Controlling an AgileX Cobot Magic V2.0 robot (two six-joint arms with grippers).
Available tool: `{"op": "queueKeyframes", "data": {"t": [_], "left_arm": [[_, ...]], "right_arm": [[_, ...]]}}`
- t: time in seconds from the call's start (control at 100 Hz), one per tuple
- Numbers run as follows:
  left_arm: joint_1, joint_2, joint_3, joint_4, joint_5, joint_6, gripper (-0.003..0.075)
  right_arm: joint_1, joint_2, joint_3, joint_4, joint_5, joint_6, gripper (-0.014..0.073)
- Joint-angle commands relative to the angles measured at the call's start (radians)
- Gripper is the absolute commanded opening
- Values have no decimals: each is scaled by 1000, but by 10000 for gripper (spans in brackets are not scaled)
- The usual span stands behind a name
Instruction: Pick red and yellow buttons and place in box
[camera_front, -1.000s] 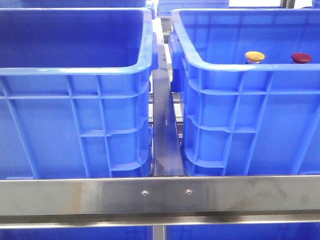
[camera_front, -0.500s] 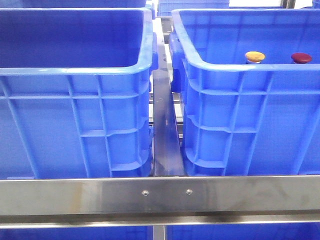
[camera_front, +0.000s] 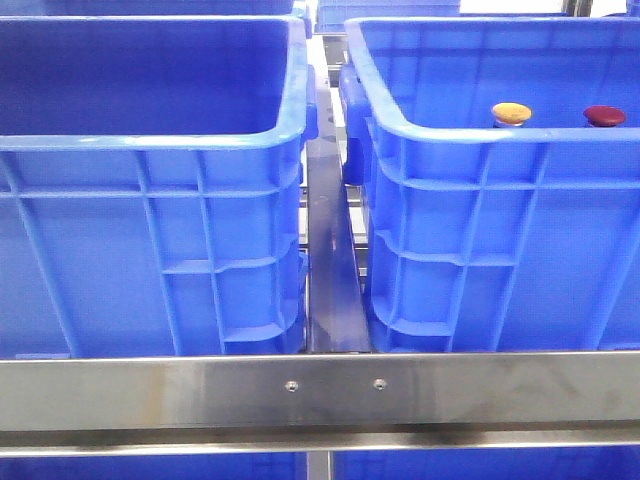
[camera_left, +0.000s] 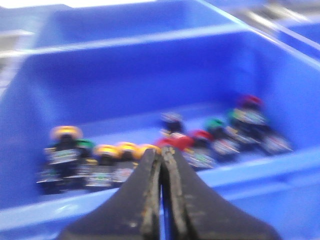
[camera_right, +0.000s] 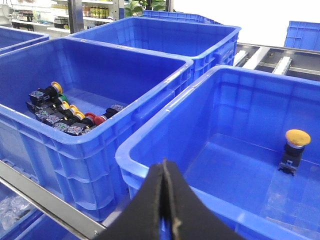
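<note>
In the front view a yellow button (camera_front: 511, 113) and a dark red button (camera_front: 604, 115) stand inside the right blue box (camera_front: 470, 140); neither gripper shows there. In the right wrist view my right gripper (camera_right: 165, 163) is shut and empty over the box's (camera_right: 260, 105) near rim, with the yellow button (camera_right: 297, 138) on its floor. The blurred left wrist view has my left gripper (camera_left: 161, 151) shut and empty above the near rim of the other crate (camera_left: 150, 37). Several buttons lie inside it, yellow caps (camera_left: 120, 149) and a red cap (camera_left: 176, 141) among them.
The left crate (camera_front: 150, 140) hides its contents in the front view; the right wrist view shows its pile of buttons (camera_right: 65, 112). A steel rail (camera_front: 320, 392) runs across in front of both crates. More blue crates (camera_right: 165, 35) stand behind.
</note>
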Motion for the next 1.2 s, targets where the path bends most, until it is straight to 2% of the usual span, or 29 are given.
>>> {"op": "queueKeyframes", "data": {"t": [0.0,0.33,0.37,0.4,1.19], "left_arm": [[35,-31,32,99,-142,-145,-20],[185,-176,267,113,-269,-184,-20],[191,-188,261,119,-203,-195,-20],[203,-185,261,119,-207,-196,-20],[204,-187,261,147,-190,-196,-20]], "right_arm": [[2,7,-24,59,-14,-8,-56],[2,7,-24,59,-14,-8,-56],[2,7,-24,59,-14,-8,-56],[2,7,-24,59,-14,-8,-56],[2,7,-24,59,-14,-8,-56]]}}
